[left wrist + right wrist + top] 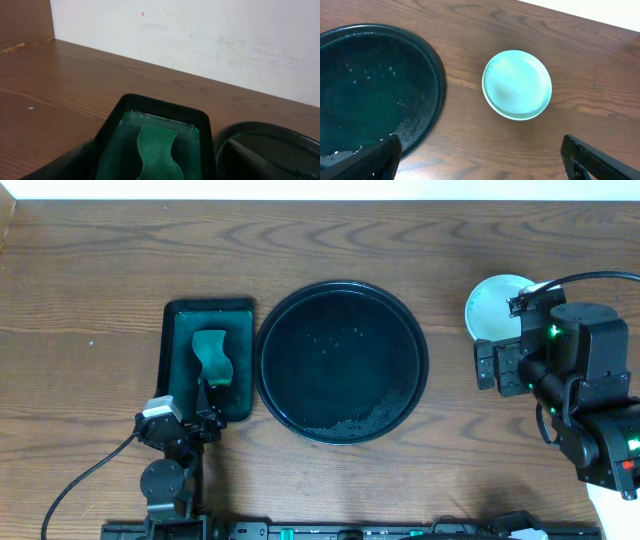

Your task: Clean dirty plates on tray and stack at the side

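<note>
The plates (517,85) sat stacked on the bare table (100,280) to the right of the black tray (340,362), near its rim but not touching it. In the right wrist view the top plate looked clean and pale teal, with a second rim showing just beneath its near edge; how many lay in the stack could not be told. From overhead the right arm hid the stack's lower right part. The right gripper (481,145) hung over the table on the near side of the plates, its two fingers spread wide, one toward the black tray's rim and the other past the plates on the right, with nothing between them. The black tray lay in the middle of the table, wet, with scattered droplets and a grainy pale patch by its near right rim. Just left of it, almost touching, stood the green tray (207,360) with a sponge (212,358) lying in it. The left gripper (204,402) was over the green tray's near end, close to the sponge; it was spread open.
</note>
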Available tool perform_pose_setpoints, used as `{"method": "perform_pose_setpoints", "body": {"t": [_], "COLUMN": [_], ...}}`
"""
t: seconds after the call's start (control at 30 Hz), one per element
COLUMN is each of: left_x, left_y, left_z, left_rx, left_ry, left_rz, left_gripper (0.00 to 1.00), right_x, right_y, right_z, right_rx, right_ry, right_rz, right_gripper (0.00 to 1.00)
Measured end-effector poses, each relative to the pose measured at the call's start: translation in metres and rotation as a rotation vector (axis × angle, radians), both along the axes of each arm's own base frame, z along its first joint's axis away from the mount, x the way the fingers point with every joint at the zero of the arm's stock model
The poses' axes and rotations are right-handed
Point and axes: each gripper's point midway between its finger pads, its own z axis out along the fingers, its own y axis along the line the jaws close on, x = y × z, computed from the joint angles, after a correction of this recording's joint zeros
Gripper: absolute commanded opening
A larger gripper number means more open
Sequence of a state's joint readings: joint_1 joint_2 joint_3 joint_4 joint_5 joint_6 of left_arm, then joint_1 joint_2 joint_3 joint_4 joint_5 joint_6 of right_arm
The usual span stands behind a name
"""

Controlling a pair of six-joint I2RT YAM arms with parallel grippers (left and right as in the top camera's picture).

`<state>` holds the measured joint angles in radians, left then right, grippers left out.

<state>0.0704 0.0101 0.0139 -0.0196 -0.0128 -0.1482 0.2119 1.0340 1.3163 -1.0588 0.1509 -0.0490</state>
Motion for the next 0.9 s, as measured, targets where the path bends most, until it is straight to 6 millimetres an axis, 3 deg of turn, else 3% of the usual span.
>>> {"method": "perform_pose_setpoints", "body": {"t": [0.2, 0.4, 0.77, 0.9], "left_x": [0.000, 0.000, 0.000, 0.000], "left_y": [0.000, 0.000, 0.000, -0.001], "left_z": [0.000, 0.000, 0.000, 0.000], "left_rx": [0.000, 0.000, 0.000, -0.001], "left_ry": [0.000, 0.000, 0.001, 0.001], "left_rz": [0.000, 0.000, -0.001, -0.005], "left_gripper": [0.80, 0.80, 0.80, 0.80], "right_x": [-0.002, -0.015, -0.087, -0.103], "right_y": [0.000, -0.003, -0.020, -0.024], "right_z": [0.003, 0.020, 0.078, 0.086], "right_rx": [0.002, 0.016, 0.078, 0.117], "right_ry": [-0.010, -0.076, -0.368, -0.542], "right_rz": [0.000, -0.001, -0.007, -0.009], "right_gripper": [0.99, 0.99, 0.99, 0.99]}}
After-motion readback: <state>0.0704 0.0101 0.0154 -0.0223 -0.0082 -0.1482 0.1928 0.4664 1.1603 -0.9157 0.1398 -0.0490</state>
